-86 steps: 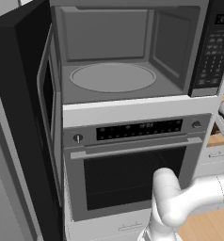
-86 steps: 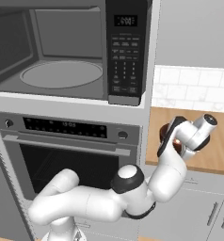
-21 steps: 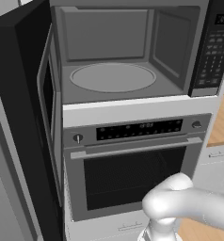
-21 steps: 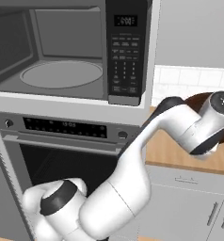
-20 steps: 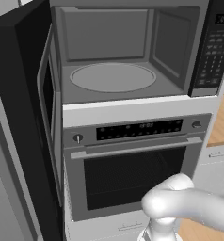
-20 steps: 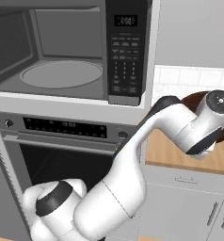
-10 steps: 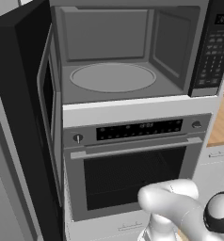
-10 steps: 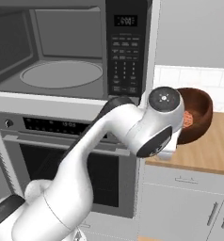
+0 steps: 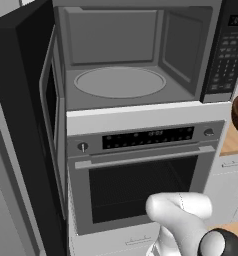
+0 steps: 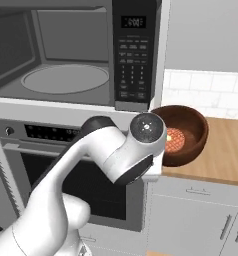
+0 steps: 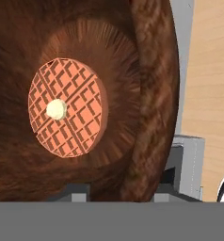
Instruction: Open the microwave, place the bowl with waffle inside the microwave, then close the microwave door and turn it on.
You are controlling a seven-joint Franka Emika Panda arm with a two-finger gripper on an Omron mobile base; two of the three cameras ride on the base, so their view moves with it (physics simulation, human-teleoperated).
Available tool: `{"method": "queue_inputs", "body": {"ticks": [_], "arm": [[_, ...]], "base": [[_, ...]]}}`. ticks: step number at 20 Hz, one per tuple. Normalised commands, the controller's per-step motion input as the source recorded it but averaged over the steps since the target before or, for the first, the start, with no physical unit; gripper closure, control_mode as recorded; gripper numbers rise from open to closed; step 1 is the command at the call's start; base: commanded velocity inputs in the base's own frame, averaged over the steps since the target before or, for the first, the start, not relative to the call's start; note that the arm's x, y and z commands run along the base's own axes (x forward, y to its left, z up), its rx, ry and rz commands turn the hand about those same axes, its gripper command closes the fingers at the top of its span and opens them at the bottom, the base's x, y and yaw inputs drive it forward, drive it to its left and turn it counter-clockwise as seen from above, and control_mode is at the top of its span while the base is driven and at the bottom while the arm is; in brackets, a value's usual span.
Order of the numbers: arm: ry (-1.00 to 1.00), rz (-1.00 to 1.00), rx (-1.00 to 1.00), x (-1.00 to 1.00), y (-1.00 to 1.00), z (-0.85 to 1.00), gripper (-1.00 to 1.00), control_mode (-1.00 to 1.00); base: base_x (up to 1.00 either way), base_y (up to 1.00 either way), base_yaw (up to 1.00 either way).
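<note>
You've got the microwave (image 9: 136, 60) wide open, its door (image 9: 28, 125) swung out to the left of the cavity and the round turntable (image 10: 66, 78) bare. The bowl (image 10: 183, 134) sits just right of the microwave, below its keypad (image 10: 131, 52), over the wooden counter (image 10: 226, 150), and it peeks in at the right edge of the left base view too. The waffle (image 11: 68, 114) lies flat in the bottom of the bowl with a pale dab on top. Your gripper (image 11: 118, 195) is at the bowl's near rim, fingers straddling the wall as far as I can see, but I can't tell if they're actually pinching it. The oven (image 9: 141, 175) sits directly under the microwave.
</note>
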Motion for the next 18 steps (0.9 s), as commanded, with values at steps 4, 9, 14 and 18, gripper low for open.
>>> {"method": "queue_inputs", "body": {"ticks": [4, 9, 14, 18], "arm": [[0.00, 0.22, 0.00, -0.01, 0.90, 0.27, 1.00, -1.00], [0.05, 0.21, 0.00, 0.01, 0.95, 0.31, 1.00, -1.00], [0.01, 0.18, -0.01, 0.00, 1.00, 0.24, 1.00, -1.00], [0.00, 0.22, 0.00, -0.01, 1.00, 0.17, 1.00, -1.00]], "base": [[0.00, 0.00, 0.00], [0.00, 0.00, 0.00], [0.00, 0.00, 0.00], [0.00, 0.00, 0.00]]}}
